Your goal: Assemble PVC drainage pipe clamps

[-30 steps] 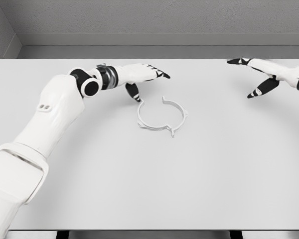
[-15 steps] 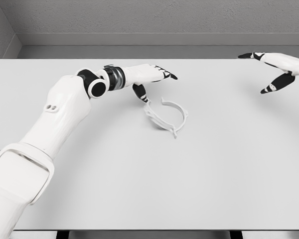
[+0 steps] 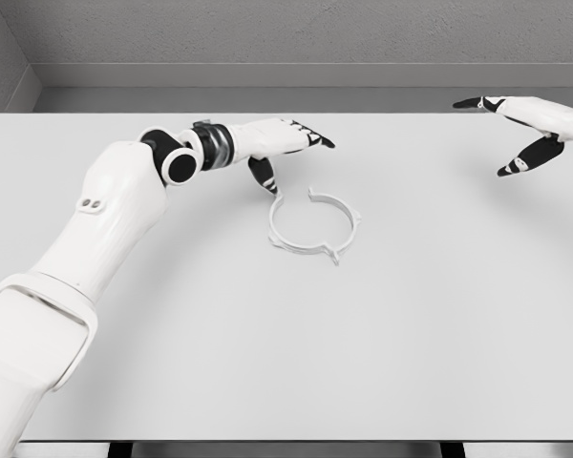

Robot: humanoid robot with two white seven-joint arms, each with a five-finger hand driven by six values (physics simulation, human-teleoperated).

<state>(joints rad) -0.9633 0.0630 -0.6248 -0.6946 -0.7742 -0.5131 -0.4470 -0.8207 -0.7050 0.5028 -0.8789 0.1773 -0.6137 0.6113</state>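
Note:
A white ring-shaped pipe clamp [image 3: 312,225] lies flat on the white table [image 3: 286,343], with a gap at its far left and small tabs at its near right. My left hand [image 3: 285,153] hovers just behind and left of it, fingers stretched out toward the right and thumb pointing down close to the clamp's open end; it holds nothing. My right hand [image 3: 520,129] is at the far right edge of the view, well away from the clamp, fingers spread and holding nothing.
The table's back edge stands a little short of a grey wall [image 3: 286,38]. Its front edge runs along the bottom of the view.
The clamp, tipped up on edge half a second ago, lies flat again, slightly right of where it first was. My left hand drew back a little. The right hand moved right, then stayed.

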